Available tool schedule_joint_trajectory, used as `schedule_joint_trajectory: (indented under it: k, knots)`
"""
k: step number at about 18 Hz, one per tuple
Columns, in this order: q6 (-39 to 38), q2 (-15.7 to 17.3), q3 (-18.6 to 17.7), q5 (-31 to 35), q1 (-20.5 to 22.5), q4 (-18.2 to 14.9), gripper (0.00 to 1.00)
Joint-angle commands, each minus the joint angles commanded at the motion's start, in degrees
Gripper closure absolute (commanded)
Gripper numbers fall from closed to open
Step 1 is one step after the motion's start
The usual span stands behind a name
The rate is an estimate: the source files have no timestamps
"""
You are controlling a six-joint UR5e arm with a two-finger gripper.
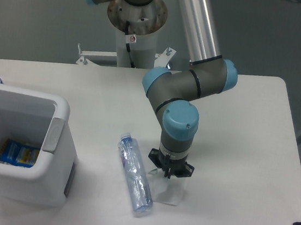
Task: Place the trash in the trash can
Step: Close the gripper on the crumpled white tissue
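Camera view, fixed, looking down on white table (247, 130). Gripper (169, 171) lowered straight onto crumpled translucent wrapper (168, 190), near table's front edge. Fingers visible below wrist from this angle, nearly closed, but cannot tell whether anything gripped. Clear bottle (134, 173) lying flat just left of wrapper, cap end pointing away from camera, touching or nearly touching wrapper edge; cannot tell which. Trash can (53, 144) at far left, well apart from both, open top, blue packet (18, 153) already inside.

Judged step: picking wrapper, neither of the two items binned yet.

Risks: thin film flat on table, fingers likely to close on air or slide over it if not pressed low enough. Pinch on a loose corner only, could slip out during carry to bin. Bottle so close that finger or dragged wrapper might nudge it, rolling it toward table edge. Long carry left across to bin, weak grip likely to drop short.
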Motion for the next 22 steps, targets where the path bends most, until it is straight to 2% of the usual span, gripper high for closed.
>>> schedule_joint_trajectory:
  k: [2, 6, 8, 11, 14, 17, 22]
  knots:
    - [0.00, 0.44, 0.35, -0.17, 0.00, -0.09, 0.97]
    - [0.44, 3.51, 0.53, -0.52, 1.66, -0.35, 0.98]
    - [0.44, 4.04, 0.70, -3.76, 3.33, -0.35, 0.99]
    - [-1.22, 4.04, 3.07, -9.74, 4.39, -0.44, 1.00]
    - [-4.21, 4.22, 4.39, -12.12, 4.66, -0.44, 1.00]
    - [-7.37, 6.06, 5.54, -14.84, 4.75, -0.53, 1.00]
    - [-15.37, 11.42, 6.33, -23.98, 4.48, -0.53, 1.00]
